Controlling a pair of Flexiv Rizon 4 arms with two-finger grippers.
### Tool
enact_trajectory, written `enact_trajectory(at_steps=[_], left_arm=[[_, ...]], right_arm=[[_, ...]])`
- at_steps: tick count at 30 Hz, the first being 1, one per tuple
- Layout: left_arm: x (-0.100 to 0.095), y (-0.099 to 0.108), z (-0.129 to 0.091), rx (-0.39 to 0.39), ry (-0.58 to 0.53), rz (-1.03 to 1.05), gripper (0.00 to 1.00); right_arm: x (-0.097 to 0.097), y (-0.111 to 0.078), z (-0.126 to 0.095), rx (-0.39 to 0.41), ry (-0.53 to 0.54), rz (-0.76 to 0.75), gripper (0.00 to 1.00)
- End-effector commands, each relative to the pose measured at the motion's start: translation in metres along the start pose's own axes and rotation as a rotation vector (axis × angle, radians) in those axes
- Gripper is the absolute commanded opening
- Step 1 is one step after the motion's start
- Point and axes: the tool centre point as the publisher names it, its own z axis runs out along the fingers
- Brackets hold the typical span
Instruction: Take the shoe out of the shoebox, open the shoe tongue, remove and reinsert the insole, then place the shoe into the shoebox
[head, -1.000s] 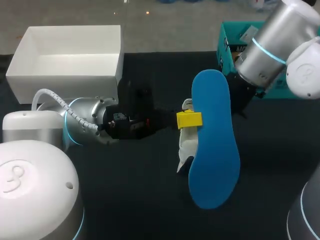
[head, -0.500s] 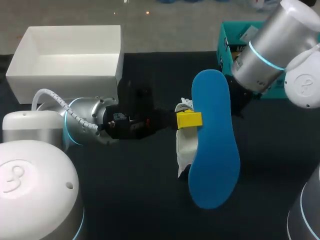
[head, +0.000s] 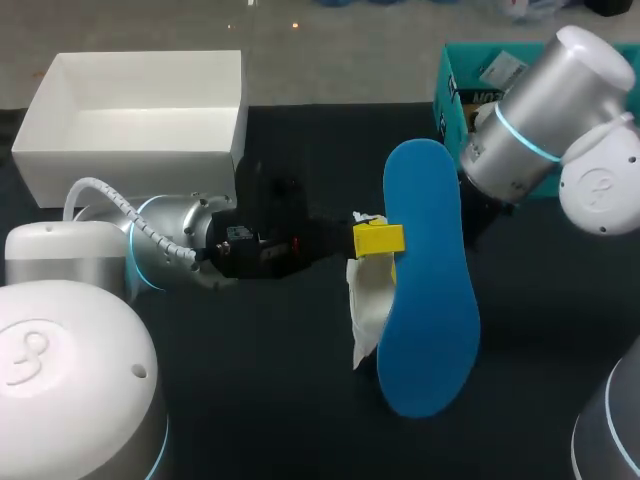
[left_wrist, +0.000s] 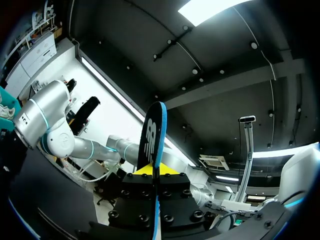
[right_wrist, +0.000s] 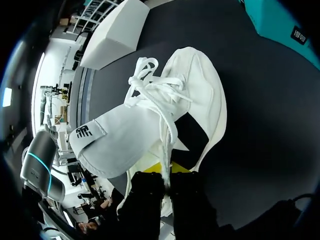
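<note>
A: Pincers?
B: Left gripper (head: 382, 240) is clamped on the insole's (head: 430, 300) edge. Right gripper (right_wrist: 167, 170) is pinching the shoe (head: 366, 300) at its rim.
A: Shoe versus insole?
B: Shoe's at the insole's 9 o'clock, just beside it and mostly hidden. Both long axes run roughly 12–6. Toe seems to point away from the right gripper. Shoebox (head: 130, 150) is well apart, at 10 o'clock.
</note>
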Motion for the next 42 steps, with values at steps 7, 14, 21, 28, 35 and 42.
enact_trajectory(at_steps=[7, 14, 21, 28, 35, 42], left_arm=[[0.005, 0.001, 0.005, 0.003, -0.014, -0.001, 0.0], [0.005, 0.001, 0.005, 0.003, -0.014, -0.001, 0.0], [0.005, 0.001, 0.005, 0.003, -0.014, -0.001, 0.0], [0.005, 0.001, 0.005, 0.003, -0.014, -0.001, 0.0], [0.005, 0.001, 0.005, 0.003, -0.014, -0.001, 0.0], [0.005, 0.001, 0.005, 0.003, -0.014, -0.001, 0.0]], right_arm=[[-0.012, 0.003, 0.027, 0.033, 0.038, -0.002, 0.0], [-0.022, 0.001, 0.039, 0.031, 0.047, 0.015, 0.0], [-0.027, -0.003, 0.048, 0.043, 0.025, 0.036, 0.0], [-0.028, -0.003, 0.048, 0.055, -0.013, 0.005, 0.0], [-0.024, -0.001, 0.048, 0.075, -0.05, -0.088, 0.0], [-0.028, 0.001, 0.053, 0.092, -0.078, -0.113, 0.0]])
